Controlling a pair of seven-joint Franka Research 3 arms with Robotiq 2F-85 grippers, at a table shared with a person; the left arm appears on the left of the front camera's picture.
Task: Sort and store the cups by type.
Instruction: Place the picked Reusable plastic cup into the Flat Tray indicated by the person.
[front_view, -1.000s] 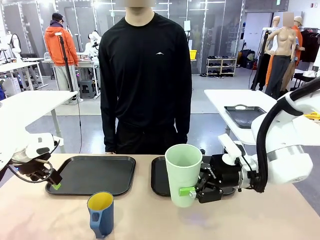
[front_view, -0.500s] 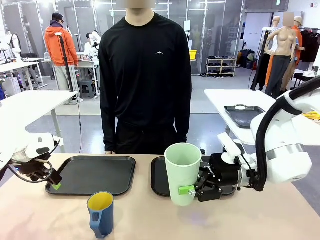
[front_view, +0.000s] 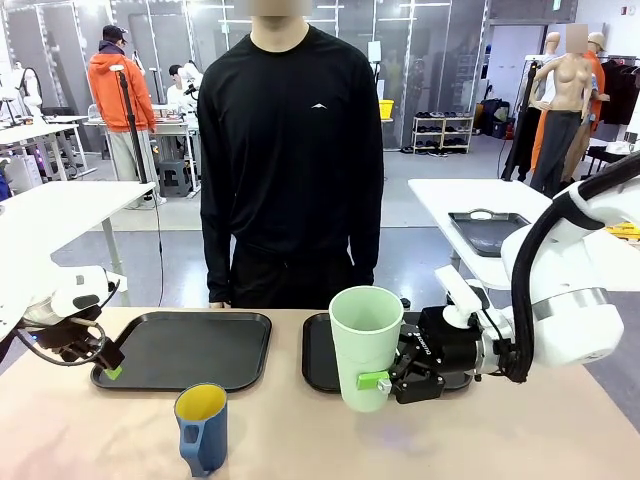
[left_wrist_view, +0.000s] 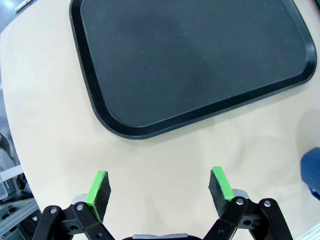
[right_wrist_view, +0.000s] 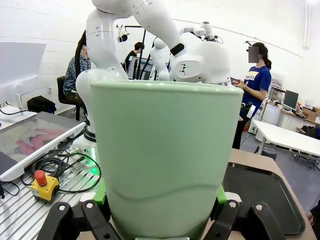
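A tall mint-green tumbler (front_view: 366, 345) is held upright above the table's middle, in front of the right black tray (front_view: 318, 358). My right gripper (front_view: 385, 378) comes in sideways and is shut on the tumbler's lower part. In the right wrist view the tumbler (right_wrist_view: 165, 150) sits between the right gripper's (right_wrist_view: 160, 194) fingers. The dark blue mug (front_view: 203, 428) with a yellow inside stands near the front edge, left of centre. My left gripper (front_view: 108, 365) hangs open at the left tray's (front_view: 185, 350) near left corner. In the left wrist view that gripper (left_wrist_view: 160, 187) holds nothing, and the mug's edge (left_wrist_view: 311, 167) shows at right.
A person in black (front_view: 290, 150) stands at the far edge, behind the gap between the two trays. Both trays' dark surfaces (left_wrist_view: 190, 60) are bare. Open tabletop lies between the mug and the tumbler, and right of the right arm.
The tumbler in my right gripper has not moved. The left arm, the mug and the person have not moved.
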